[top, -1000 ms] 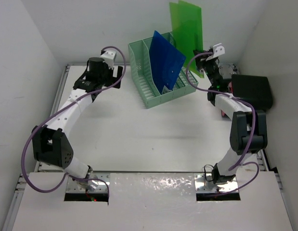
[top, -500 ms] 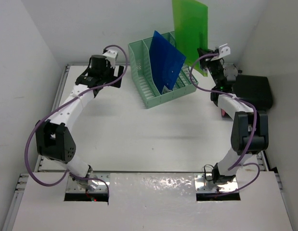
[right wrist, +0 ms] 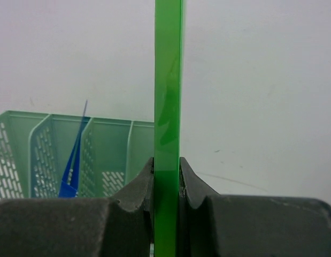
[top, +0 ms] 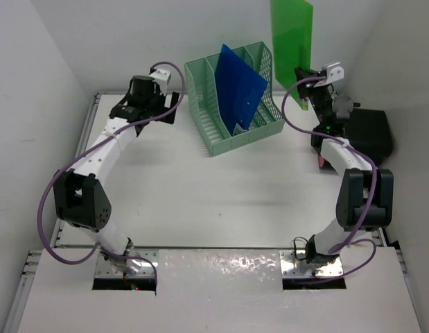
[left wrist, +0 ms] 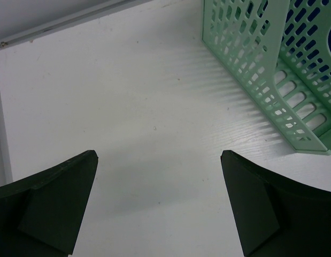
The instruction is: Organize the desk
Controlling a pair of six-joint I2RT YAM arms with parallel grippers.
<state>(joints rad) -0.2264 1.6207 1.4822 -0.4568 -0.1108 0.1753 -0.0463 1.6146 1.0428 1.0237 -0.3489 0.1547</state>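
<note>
Two arms, one holding a green folder (right wrist: 168, 80).
The big white surface (top: 221, 194) lies flat under both arms. The left claw (left wrist: 158, 155) hangs wide apart over a bare part of it, holding nothing, near the mint-green rack (top: 213, 132). A blue folder (top: 238, 87) stands tilted in the rack. Farther back on the right, the right claw (right wrist: 167, 167) pinches the green folder tight and holds it upright in the air.
</note>
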